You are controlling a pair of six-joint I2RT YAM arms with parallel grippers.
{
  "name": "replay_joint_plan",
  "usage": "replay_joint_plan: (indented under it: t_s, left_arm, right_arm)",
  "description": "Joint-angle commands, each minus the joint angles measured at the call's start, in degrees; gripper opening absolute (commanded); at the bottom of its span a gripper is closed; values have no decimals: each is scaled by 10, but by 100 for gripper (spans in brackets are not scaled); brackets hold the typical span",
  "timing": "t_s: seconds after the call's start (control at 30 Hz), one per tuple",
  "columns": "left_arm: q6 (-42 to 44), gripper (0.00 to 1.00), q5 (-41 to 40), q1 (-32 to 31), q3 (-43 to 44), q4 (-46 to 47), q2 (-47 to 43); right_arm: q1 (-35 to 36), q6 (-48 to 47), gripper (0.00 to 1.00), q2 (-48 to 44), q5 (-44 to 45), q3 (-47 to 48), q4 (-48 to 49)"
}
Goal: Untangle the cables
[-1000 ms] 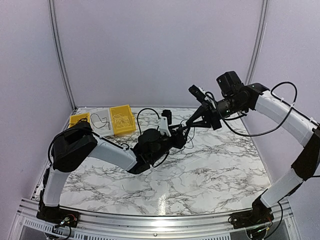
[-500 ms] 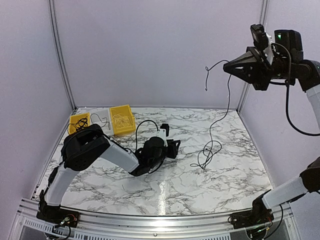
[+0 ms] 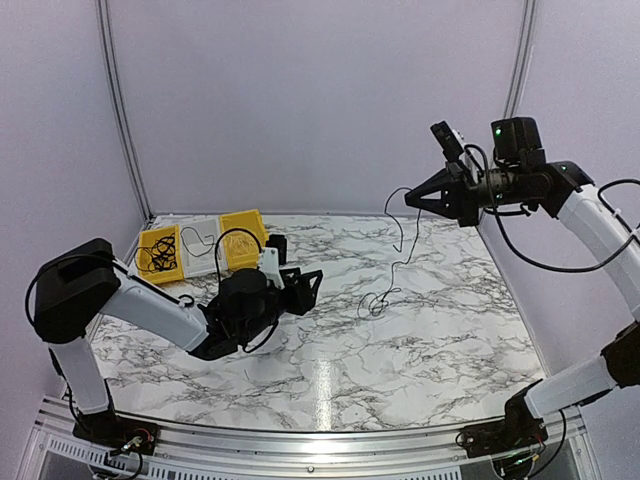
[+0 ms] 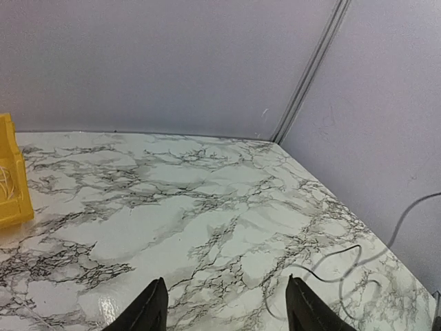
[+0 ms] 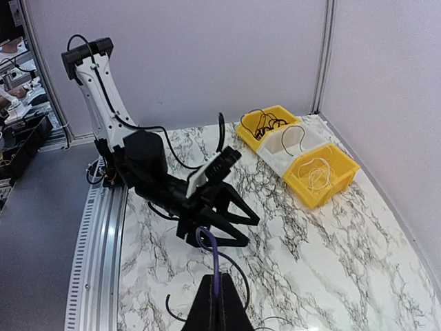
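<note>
Right gripper (image 3: 412,197) has dropped lower, clamped on what looks like one cable (image 3: 373,304); left gripper (image 3: 307,283), jaws apart, pulled back.

Pale lilac walls (image 3: 300,100), white marble tabletop (image 3: 430,345)

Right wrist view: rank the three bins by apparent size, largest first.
1. Near yellow bin, though its nearness to the camera may inflate it.
2. White bin and far yellow bin look alike; not ranked.

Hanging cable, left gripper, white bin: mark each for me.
cable (image 3: 373,304), top view, coiled lower end
left gripper (image 4: 224,281), left wrist view, gap between fingertips
white bin (image 5: 272,160), right wrist view, near wall
</note>
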Motion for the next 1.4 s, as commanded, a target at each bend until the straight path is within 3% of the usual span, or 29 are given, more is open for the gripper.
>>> replay_joint_plan:
  t_s: [0.0, 0.23, 0.53, 0.73, 0.83, 0.93, 1.07, 1.2, 1.37]
  left_arm:
    - [91, 63, 42, -25, -28, 34, -41]
    - [209, 67, 92, -64, -5, 32, -30]
    - [237, 69, 187, -88, 122, 19, 71]
    - [228, 68, 190, -103, 231, 4, 166]
    - [200, 55, 163, -103, 290, -16, 213]
    - [171, 33, 147, -101, 328, -20, 253]
    - [158, 19, 180, -98, 365, -20, 307]
    - [151, 14, 185, -97, 390, -30, 350]
    - [138, 10, 187, -89, 381, -37, 367]
  right_arm:
    - [-3, 23, 0, -20, 37, -39, 68]
    - [-2, 37, 0, -5, 33, -57, 84]
    - [6, 42, 0, -4, 27, -41, 76]
    - [25, 41, 0, -5, 27, -41, 71]
    - [32, 38, 0, -4, 20, -23, 60]
    - [32, 39, 0, -1, -5, 21, 39]
    - [23, 74, 0, 7, -53, 122, 32]
    - [-8, 138, 0, 22, -116, 236, 66]
    - [-62, 247, 0, 39, -186, 312, 163]
